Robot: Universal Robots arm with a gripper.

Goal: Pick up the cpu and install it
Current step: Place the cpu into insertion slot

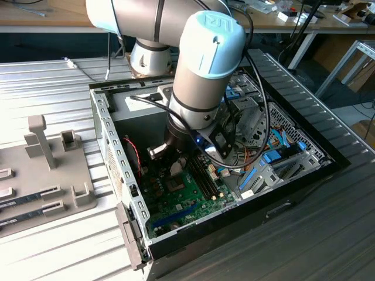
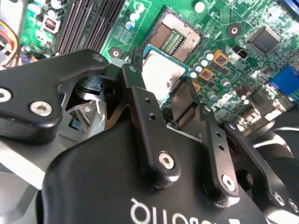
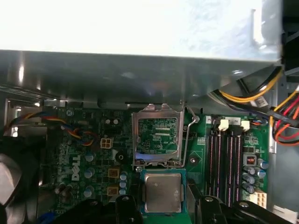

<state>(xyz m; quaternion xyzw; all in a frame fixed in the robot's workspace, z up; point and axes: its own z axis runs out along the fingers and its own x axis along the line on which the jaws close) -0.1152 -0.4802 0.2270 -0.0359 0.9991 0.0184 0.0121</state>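
The open black-and-grey metal computer case [image 1: 117, 170] lies on the ribbed silver tabletop [image 1: 53, 88], with the grey robot arm with pale blue joint caps [image 1: 205, 64] reaching down into it. The black two-fingered claw [image 2: 166, 93] hangs just above the green motherboard [image 3: 93, 158] inside the case, and its fingers [image 2: 145, 116] are closed on the cpu [image 3: 162, 192], a small flat square chip with a silvery-grey metal top and a thin green rim, gripping it by opposite edges. In both wrist views the cpu is held just beside the square processor socket [image 3: 156, 140], not seated in it; the socket's metal retention frame [image 3: 156, 112] stands raised, leaving the contact field exposed. Dark long memory slots [image 3: 224, 158] run along the motherboard between the socket and the orange and yellow cable bundle [image 3: 70, 126]. Outside the case, at the exterior view's left, a beige plastic fixture tray with upright posts [image 1: 47, 170] rests on the tabletop.
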